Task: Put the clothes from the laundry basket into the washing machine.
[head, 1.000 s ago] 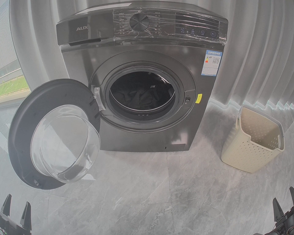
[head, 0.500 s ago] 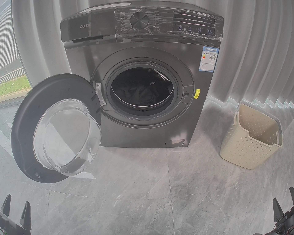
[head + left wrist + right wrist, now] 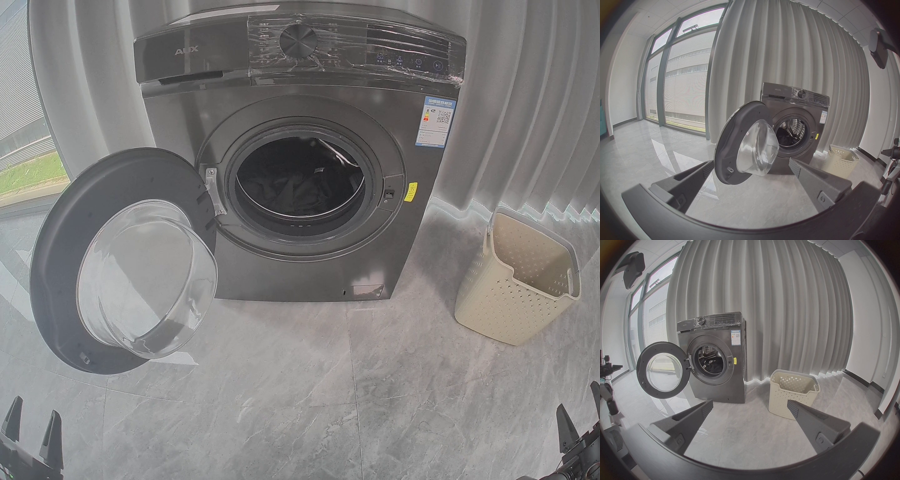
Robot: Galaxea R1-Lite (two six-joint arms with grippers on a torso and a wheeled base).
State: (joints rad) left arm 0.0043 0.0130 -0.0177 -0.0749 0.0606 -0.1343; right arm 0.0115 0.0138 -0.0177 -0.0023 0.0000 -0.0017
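The grey washing machine (image 3: 294, 81) stands ahead with its round door (image 3: 125, 262) swung wide to the left. Dark clothes (image 3: 300, 184) lie inside the drum. To the right, on the floor, is the cream laundry basket (image 3: 519, 281), upright, and the inside that I can see is bare. My left gripper (image 3: 31, 428) is low at the near left, open and holding nothing. My right gripper (image 3: 581, 409) is low at the near right, also open and holding nothing. Both are far from the machine (image 3: 712, 358) and the basket (image 3: 792, 393).
Grey tiled floor (image 3: 300, 387) spreads between me and the machine. White curtains (image 3: 531, 112) hang behind the machine and basket. A tall window (image 3: 684, 84) is on the left. The open door juts out over the floor on the left.
The whole head picture has shifted a little, so the camera moved. The machine, the basket and both grippers keep their places.
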